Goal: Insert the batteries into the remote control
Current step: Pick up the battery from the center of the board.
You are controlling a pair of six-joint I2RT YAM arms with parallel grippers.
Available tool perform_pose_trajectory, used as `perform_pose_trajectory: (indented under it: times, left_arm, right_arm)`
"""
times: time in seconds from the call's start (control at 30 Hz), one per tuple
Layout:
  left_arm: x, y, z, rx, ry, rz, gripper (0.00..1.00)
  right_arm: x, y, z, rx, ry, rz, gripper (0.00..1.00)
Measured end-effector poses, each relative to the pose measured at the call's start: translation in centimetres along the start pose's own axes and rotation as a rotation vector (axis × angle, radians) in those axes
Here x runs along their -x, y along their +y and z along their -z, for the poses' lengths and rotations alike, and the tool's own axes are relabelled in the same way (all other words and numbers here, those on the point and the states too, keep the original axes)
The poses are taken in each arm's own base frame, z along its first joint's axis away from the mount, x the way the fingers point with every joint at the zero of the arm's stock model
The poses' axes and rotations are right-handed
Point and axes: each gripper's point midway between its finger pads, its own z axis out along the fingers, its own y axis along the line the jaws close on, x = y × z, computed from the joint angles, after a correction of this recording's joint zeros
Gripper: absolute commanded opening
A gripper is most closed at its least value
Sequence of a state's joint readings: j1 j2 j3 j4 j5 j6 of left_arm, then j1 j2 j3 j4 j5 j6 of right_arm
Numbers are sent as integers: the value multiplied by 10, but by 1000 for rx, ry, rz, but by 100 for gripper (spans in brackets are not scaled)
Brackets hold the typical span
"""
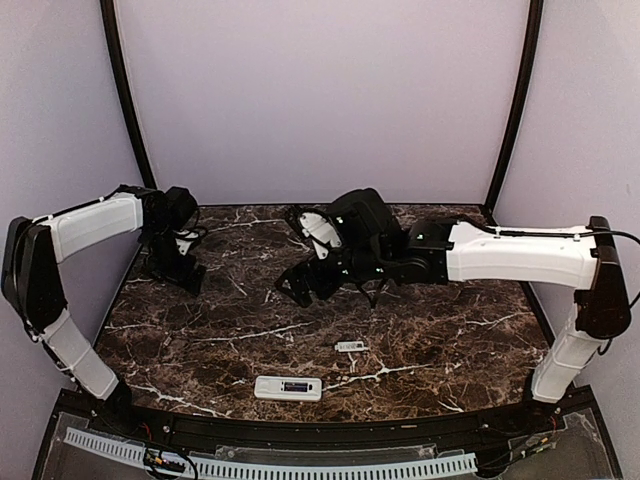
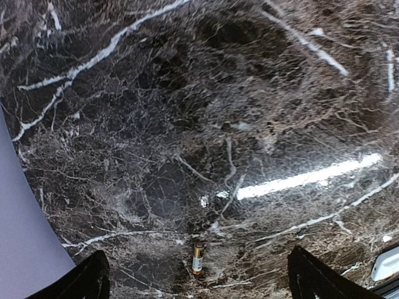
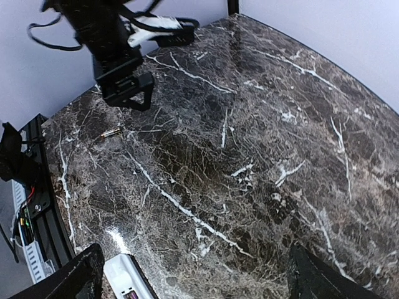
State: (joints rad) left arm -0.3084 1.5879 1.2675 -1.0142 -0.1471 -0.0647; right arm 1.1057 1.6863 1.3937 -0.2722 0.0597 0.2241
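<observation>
Left wrist view, item one: battery (image 2: 197, 257), a slim cylinder with a gold end and a dark body, lying flat on the bench (image 2: 187, 124), in line with the gap between the left fingers (image 2: 87, 281) and untouched. Left fingers: spread wide, gripping nothing. Item two: remote control (image 1: 288, 388), a white oblong lying back-up near the front edge of the bench, well apart from the battery, its long dark recess uppermost. Cover piece (image 1: 350, 346): small, flat, white, just beyond the remote and apart from it. Right fingers (image 3: 78, 277): spread wide, holding nothing, poised over the middle of the bench.

Step in hand, as judged: the left arm picks up the loose battery. Recommended handling: the cylinder lies crosswise to the closing line, so descend straight without turning the wrist. Close across its width near mid-length so it neither rolls nor pivots, and note which end is gold for seating it later.

Not determined: whether a battery already sits in the recess, which looks bluish in the top view but is too small to read. No second battery is visible anywhere. Polarity marks are illegible. The remote is cut off in the right wrist view. A white shape (image 2: 386, 265) at the left wrist view's edge is unidentified.
</observation>
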Motion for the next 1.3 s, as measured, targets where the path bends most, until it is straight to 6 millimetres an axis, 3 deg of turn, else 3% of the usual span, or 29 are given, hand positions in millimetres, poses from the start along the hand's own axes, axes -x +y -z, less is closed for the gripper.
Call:
perform_pose_trajectory:
  times: [0.2,0.37,0.47,0.67,0.87,1.03,1.17,1.3]
  left_arm:
    - [-8,7,-36,2,198,18,98]
    - [-13,5,-42,0,272,11,96]
    - [-12,5,-47,8,330,2,89]
    - [27,7,-69,52,367,43,80]
    - [43,22,-45,125,241,207,62]
    - [44,42,-11,138,-48,528,47]
    - [19,56,18,125,-208,787,55]
    - [-6,55,-1,140,-188,974,57]
  right_arm:
    - [10,1,15,48,-36,64,99]
    - [-3,-3,16,84,-13,97,99]
    - [-12,-6,14,85,4,121,99]
    - [-22,-23,16,60,21,145,99]
    - [-27,-43,16,26,24,150,99]
    - [-31,-48,16,19,28,161,99]
    - [-31,-48,17,22,25,164,99]
    - [-29,-47,24,25,8,166,99]
